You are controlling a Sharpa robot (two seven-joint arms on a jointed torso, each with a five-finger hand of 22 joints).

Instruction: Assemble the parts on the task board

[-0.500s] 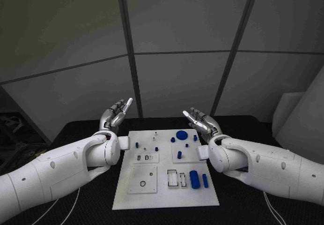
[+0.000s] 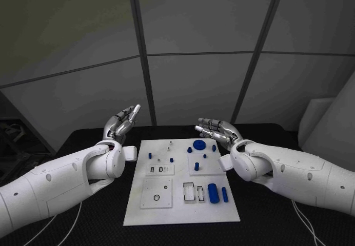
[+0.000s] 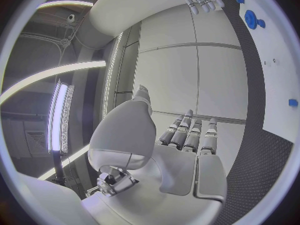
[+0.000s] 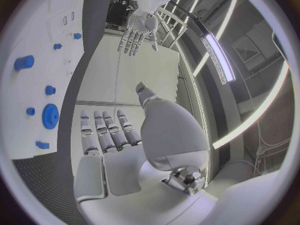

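The white task board (image 2: 177,212) lies in the middle of the black table. Blue parts stand on it: a round disc (image 2: 199,145) at the far edge, small pegs (image 2: 172,160) around the middle, and two long cylinders (image 2: 213,193) lying near the right edge. My left hand (image 2: 123,124) is raised above the board's far left corner, fingers straight and apart, holding nothing. My right hand (image 2: 215,130) hovers over the far right corner, fingers spread, empty. The left wrist view shows that palm (image 3: 187,150) open beside the board (image 3: 275,85). The right wrist view shows the open palm (image 4: 109,150) and the blue disc (image 4: 50,116).
White inset plates with slots and holes (image 2: 157,192) sit on the near half of the board. Black table surface (image 2: 274,215) runs around the board on all sides. Grey wall panels stand close behind the table's far edge.
Both hands have shifted slightly; the right hand has tipped down and inward over the board's far right corner. The left hand has moved a little to the left.
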